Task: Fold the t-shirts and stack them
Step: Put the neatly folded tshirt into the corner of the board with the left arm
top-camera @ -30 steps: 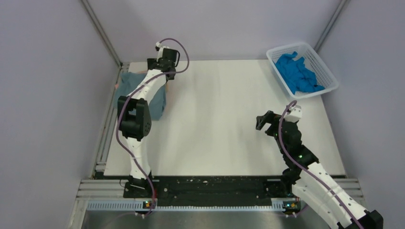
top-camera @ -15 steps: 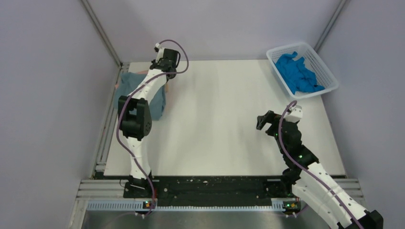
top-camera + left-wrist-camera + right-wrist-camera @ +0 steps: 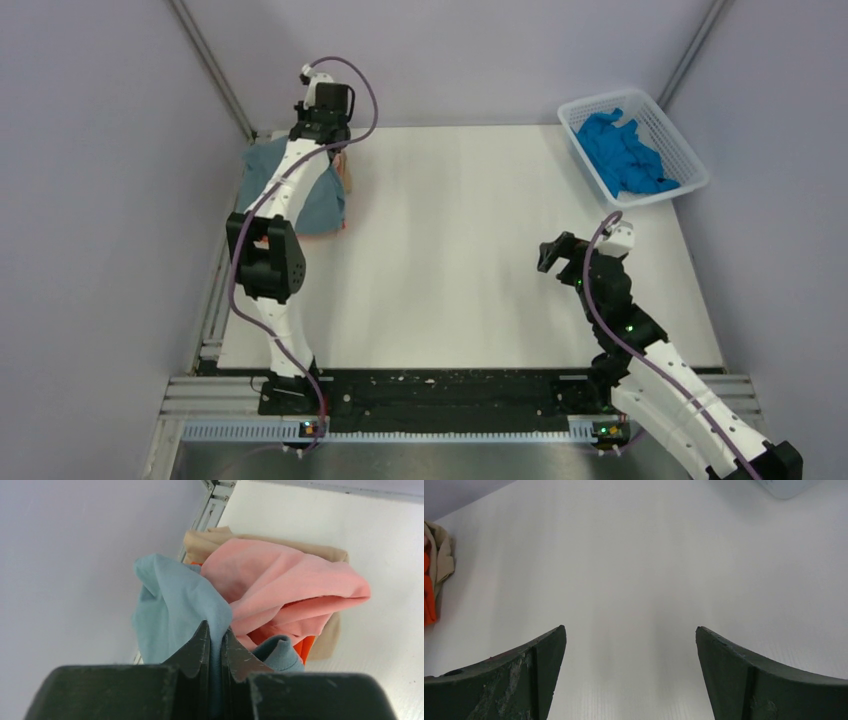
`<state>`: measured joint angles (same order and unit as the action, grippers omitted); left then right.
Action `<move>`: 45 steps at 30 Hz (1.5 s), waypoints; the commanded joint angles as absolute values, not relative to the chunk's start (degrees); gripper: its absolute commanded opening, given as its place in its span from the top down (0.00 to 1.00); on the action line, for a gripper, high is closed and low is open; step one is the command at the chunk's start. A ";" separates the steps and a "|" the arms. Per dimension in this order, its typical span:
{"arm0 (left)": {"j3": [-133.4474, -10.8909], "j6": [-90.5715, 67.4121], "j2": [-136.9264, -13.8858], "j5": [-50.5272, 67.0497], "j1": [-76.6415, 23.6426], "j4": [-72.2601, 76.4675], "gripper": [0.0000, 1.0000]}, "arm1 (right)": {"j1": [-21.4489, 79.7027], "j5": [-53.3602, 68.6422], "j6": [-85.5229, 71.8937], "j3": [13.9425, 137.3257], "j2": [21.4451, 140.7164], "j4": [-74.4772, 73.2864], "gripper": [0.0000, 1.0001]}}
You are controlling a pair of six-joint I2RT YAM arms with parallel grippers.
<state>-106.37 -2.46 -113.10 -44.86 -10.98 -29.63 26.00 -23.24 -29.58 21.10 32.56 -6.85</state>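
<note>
most shirts lie heaped at the far-left corner, where the left gripper [image 3: 216, 645] pinches the grey-blue shirt [image 3: 170, 605] beside the salmon-pink shirt [image 3: 280, 580] and orange shirt [image 3: 306, 645]; the bright blue shirt [image 3: 622, 155] lies unfolded in the basket [image 3: 692, 178] at the far-right corner, right gripper [image 3: 629, 630] spread and empty.

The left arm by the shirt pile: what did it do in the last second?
The left gripper, shut on the grey-blue t-shirt, swung left and toward the far edge of the table. It dragged that shirt along and bared part of the salmon-pink t-shirt. The right gripper stayed open and unmoved, and the bright blue t-shirt stayed in the white basket.
</note>
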 commanded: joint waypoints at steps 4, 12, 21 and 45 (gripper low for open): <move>-116.10 4.00 -119.49 -41.89 -10.28 -21.40 1.00 | 26.11 -25.62 -28.88 21.89 32.05 -5.49 0.01; -117.53 4.99 -128.07 -35.66 -9.32 -21.56 0.22 | 26.14 -25.95 -28.85 21.92 33.44 -5.34 0.01; -120.09 -2.72 -126.92 -35.89 -9.05 -26.08 0.01 | 26.16 -25.07 -29.12 22.27 33.98 -5.90 0.01; -75.08 -23.10 -82.20 -26.72 -10.15 -13.32 0.01 | 26.11 -22.12 -29.77 21.19 30.12 -6.51 0.01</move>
